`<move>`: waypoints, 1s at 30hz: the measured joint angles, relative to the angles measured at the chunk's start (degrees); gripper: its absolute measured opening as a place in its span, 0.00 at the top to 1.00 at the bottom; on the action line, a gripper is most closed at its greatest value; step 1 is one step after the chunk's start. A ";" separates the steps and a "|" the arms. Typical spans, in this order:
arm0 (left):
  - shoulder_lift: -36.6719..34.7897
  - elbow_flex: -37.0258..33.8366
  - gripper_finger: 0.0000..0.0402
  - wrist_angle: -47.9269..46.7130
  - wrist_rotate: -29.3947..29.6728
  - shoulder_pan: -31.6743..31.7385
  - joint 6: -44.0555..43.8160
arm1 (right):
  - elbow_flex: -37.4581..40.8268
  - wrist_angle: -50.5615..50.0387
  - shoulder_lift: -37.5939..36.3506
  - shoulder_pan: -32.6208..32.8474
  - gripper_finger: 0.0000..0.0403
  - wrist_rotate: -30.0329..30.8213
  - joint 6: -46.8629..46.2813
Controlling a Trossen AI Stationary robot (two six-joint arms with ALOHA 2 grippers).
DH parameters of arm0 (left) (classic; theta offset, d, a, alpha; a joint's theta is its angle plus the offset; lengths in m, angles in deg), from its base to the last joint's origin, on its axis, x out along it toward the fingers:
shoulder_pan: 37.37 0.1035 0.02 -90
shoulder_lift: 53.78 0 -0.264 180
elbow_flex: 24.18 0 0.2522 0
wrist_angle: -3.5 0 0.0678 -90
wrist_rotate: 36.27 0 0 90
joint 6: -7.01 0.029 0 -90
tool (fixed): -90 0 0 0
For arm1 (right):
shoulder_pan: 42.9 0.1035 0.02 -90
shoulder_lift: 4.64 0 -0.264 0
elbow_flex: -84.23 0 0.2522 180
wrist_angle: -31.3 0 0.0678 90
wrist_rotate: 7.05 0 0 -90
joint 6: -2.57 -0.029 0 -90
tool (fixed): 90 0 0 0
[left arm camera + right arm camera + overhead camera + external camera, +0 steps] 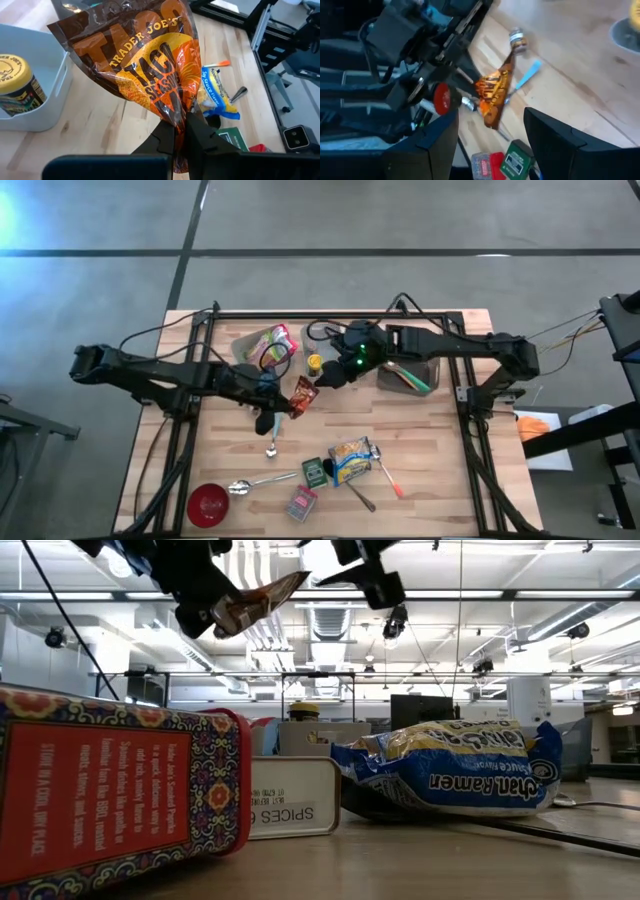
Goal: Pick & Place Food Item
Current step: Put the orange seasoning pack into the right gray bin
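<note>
Left gripper [181, 131] clenched on my taco seasoning packet [145, 65]'s bottom edge; it's light, crinkly, floppy above the fingers.

1. We see a large lab or industrial workspace, not a home.
2. Long fluorescent light strips [420, 595] and exposed ducts [330, 625] run across a high open ceiling.
3. Monitors [425, 708] and equipment stand in the room behind.
4. The wooden table [430, 480] sits on a polished concrete floor [300, 220] inside a black metal frame [470, 410], with cables [570, 330] trailing off.
</note>
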 joint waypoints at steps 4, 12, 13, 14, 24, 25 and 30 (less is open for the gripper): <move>0.15 0.02 0.97 1.33 0.00 0.00 0.15 | -3.97 -1.53 3.59 -0.17 0.45 -1.43 1.41; 0.17 0.04 0.97 1.27 -0.16 -0.41 -0.74 | -9.90 -6.80 8.59 -0.13 0.45 -1.83 4.72; 0.17 0.04 0.97 1.26 -0.16 -0.51 -0.76 | -10.45 -6.46 8.86 -0.13 0.45 -2.22 4.81; 0.26 0.04 0.97 1.31 -0.16 -0.52 -0.80 | -10.85 -6.60 9.13 -0.13 0.45 -2.53 4.93; 0.73 0.73 0.97 1.89 -0.45 -0.52 -1.16 | -12.15 -8.74 11.33 0.00 0.61 -4.36 6.69; 1.20 1.58 0.97 1.64 -0.46 -0.52 -1.12 | -12.03 -8.70 11.19 0.04 0.65 -4.35 6.97; 3.09 7.25 0.97 -3.58 -0.61 -0.52 2.49 | -12.31 -8.90 11.00 0.02 0.84 -4.35 9.06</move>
